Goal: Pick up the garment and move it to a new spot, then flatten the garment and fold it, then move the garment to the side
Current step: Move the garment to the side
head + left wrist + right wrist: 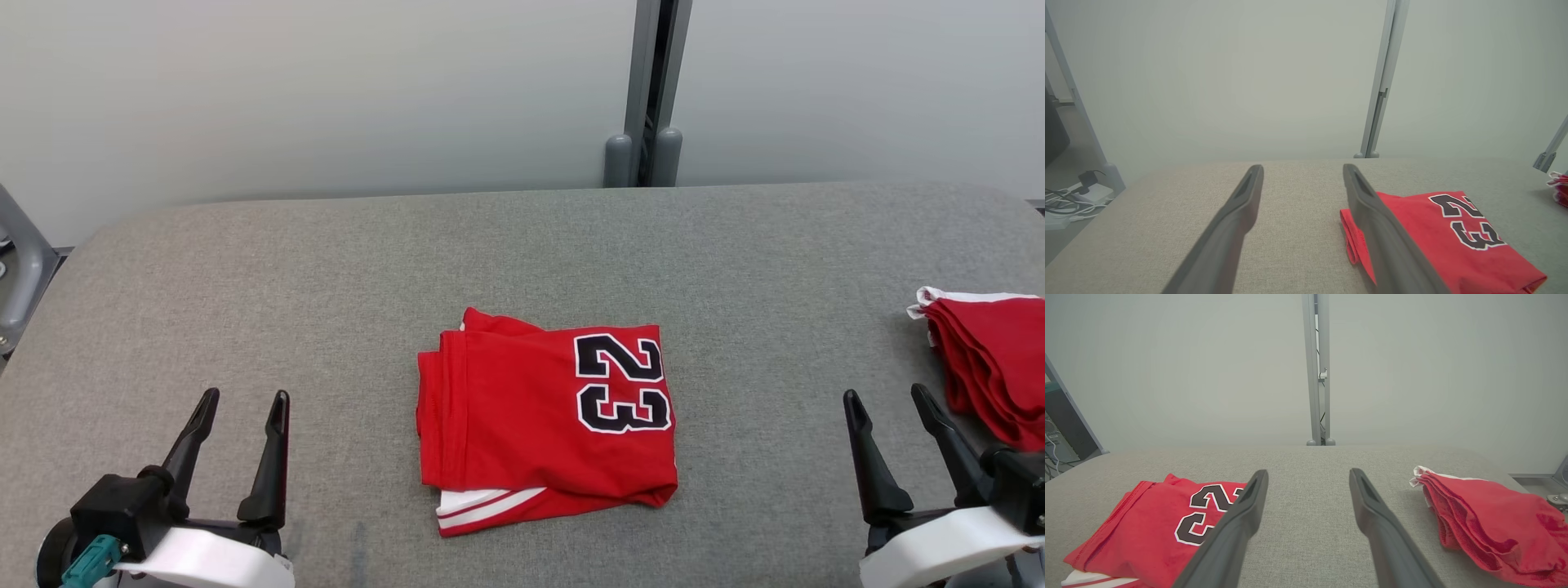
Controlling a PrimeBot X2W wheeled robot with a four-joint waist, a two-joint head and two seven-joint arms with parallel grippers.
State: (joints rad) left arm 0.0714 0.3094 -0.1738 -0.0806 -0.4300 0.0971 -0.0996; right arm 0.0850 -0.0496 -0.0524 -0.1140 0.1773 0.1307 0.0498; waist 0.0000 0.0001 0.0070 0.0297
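The red folded fabric jersey numbered 23 (543,425) lies in the middle of the grey padded tabletop (326,269), apparently ready to be moved aside toward the red garment stack (992,359) at the right. The left tool (245,398) and right tool (886,394) flank it on the near side, spread wide and empty.

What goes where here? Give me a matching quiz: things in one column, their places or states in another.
1. folded red jersey numbered 23
2. pile of red folded cloth
3. left gripper with dark fingers
4. upright grey metal post

A. right edge of the grey fabric table
B. behind the table
C. middle of the table
D. open, empty

Pairs: 1-C, 2-A, 3-D, 4-B
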